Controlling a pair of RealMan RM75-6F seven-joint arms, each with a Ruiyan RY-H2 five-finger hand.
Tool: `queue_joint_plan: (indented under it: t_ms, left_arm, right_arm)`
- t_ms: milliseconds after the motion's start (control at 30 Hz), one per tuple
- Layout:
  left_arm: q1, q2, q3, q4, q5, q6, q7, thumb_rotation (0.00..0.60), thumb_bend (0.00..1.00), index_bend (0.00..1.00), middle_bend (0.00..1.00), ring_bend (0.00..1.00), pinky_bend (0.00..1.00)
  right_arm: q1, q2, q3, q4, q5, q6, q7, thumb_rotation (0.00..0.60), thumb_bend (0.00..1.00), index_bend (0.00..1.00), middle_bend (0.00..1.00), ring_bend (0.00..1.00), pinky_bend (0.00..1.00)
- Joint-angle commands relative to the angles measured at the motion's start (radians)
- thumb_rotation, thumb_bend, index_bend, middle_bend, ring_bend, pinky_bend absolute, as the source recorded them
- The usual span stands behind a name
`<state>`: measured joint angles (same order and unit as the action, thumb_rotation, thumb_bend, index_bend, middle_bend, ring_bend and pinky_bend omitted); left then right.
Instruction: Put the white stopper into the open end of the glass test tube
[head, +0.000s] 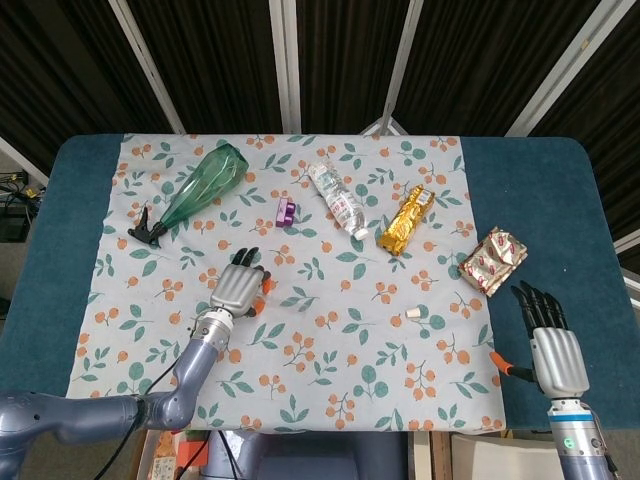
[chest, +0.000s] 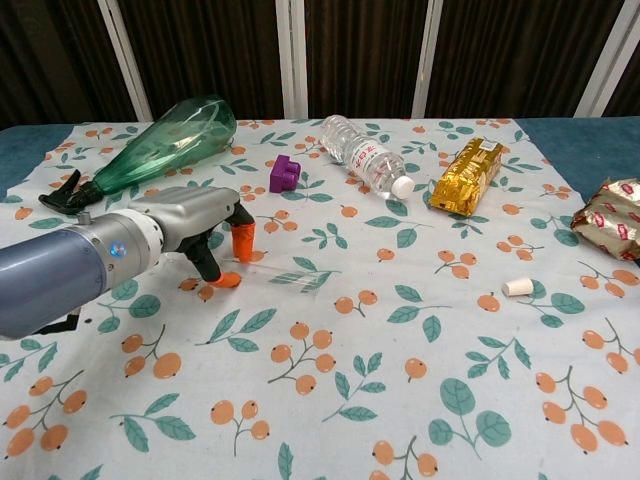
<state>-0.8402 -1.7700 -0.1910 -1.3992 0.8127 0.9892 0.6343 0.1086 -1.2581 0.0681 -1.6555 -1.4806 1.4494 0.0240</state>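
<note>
The glass test tube (chest: 290, 277) lies left-right, pinched by the left hand (chest: 205, 225). Only the head view shows the right hand (head: 553, 352), fingers extended, empty; white stopper (chest: 517, 287) well apart.

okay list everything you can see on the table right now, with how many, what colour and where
glass test tube: 1, clear, lying on the cloth by the left hand's fingertips
white stopper: 1, white, right of centre
spray bottle: 1, green, far left, lying down
block: 1, purple, far centre
water bottle: 1, clear, far centre, lying down
foil packet: 1, gold, far right
snack pack: 1, red and cream, right edge
tablecloth: 1, white with leaf print
left hand: 1, over the tube's end
right hand: 1, near right, holding nothing
</note>
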Motion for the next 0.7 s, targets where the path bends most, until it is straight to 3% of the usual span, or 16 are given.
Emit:
queue_joint_plan:
  t_ms: [33, 700]
  left_arm:
    - [0.000, 0.003, -0.002, -0.003, 0.018, 0.003, -0.017, 0.600, 0.45, 0.61, 0.46, 0.04, 0.00]
    - [0.040, 0.068, -0.025, -0.046, 0.206, 0.044, -0.232, 0.600, 0.47, 0.65, 0.50, 0.05, 0.00]
  right_arm:
    - [0.000, 0.000, 0.000, 0.000, 0.000, -0.001, 0.000, 0.600, 0.15, 0.00, 0.00, 0.00, 0.00]
    - [0.003, -0.005, 0.001, -0.009, -0.002, -0.004, -0.029, 0.600, 0.15, 0.00, 0.00, 0.00, 0.00]
